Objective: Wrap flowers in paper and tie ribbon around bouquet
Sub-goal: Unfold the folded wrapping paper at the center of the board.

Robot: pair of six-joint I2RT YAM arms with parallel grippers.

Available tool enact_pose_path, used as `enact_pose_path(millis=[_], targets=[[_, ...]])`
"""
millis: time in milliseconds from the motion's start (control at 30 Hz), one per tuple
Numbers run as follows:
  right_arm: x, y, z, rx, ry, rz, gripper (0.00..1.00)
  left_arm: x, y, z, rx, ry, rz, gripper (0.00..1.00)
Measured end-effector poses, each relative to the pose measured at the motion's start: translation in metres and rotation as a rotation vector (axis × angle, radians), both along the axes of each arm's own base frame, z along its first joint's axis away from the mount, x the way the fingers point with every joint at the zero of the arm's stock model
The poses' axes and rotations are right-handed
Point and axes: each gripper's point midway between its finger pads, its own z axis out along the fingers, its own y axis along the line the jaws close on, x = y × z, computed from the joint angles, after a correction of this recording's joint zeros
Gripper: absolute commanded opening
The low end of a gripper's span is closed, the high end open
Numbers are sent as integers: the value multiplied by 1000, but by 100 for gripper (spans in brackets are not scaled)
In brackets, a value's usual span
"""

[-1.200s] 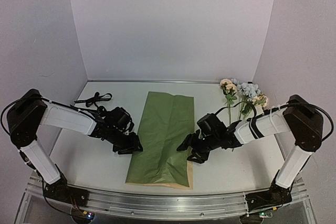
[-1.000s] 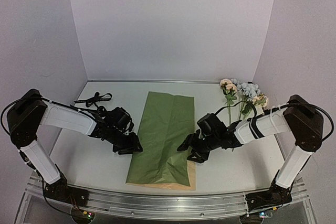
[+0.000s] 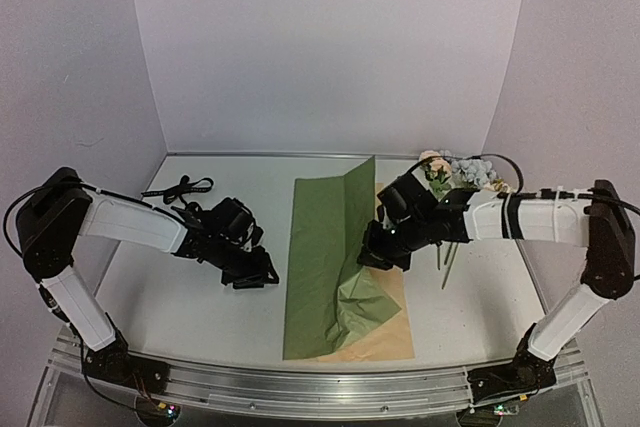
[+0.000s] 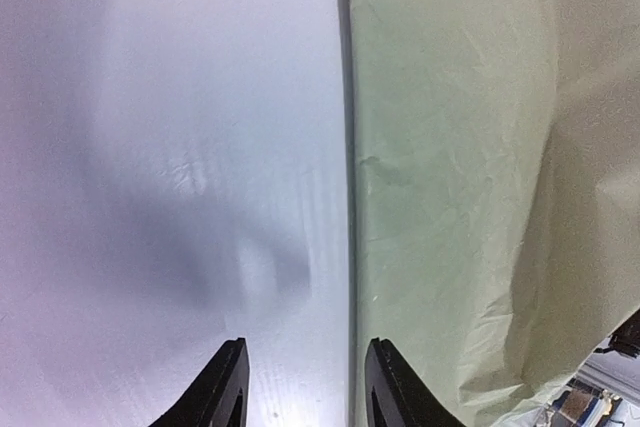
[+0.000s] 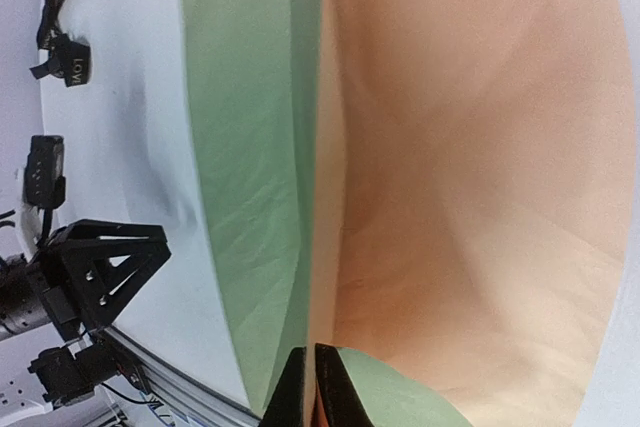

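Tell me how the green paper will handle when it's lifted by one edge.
Probably floppy: the paper sags and crumples near where the right gripper pinches its edge up. Likely light, since that small pinch raises a whole flap. It seems to keep creases, as the sharp fold line shows, so rough pulls may dent it.

Mid-table (image 3: 190, 317), the paper (image 3: 320, 267) took up a narrow strip. Its right half stood up as a raised flap btwn the two grippers, blocking a straight low pass across. The right gripper (image 3: 376, 257) was clamped on that flap's edge. The right arm (image 3: 520, 219) lay just in front of the flowers (image 3: 462, 171), barring the near approach. The left gripper (image 3: 262, 277), jaws apart, sat just beside the paper's left edge. Bare surface showed near-left; the ribbon (image 3: 180, 188) lay far left, well apart from both grippers.
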Motion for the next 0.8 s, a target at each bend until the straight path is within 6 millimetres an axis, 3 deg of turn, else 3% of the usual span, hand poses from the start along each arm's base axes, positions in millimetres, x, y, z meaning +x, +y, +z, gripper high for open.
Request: enact_pose_path(millis=[200, 333, 400, 500, 667, 800], targets=[[8, -16, 90, -137, -150, 132, 0, 24, -20, 44, -94, -83, -4, 55], [2, -22, 123, -219, -175, 211, 0, 44, -7, 75, -179, -103, 47, 63], [-3, -18, 127, -284, -157, 258, 0, 59, 4, 90, -242, -106, 82, 66], [-1, 8, 123, -348, -147, 322, 0, 73, 14, 108, -318, -120, 100, 70], [-5, 40, 94, -456, -115, 391, 0, 70, 11, 134, -404, -157, 49, 75], [-12, 54, 87, -499, -132, 438, 0, 75, 8, 159, -450, -192, 32, 81]])
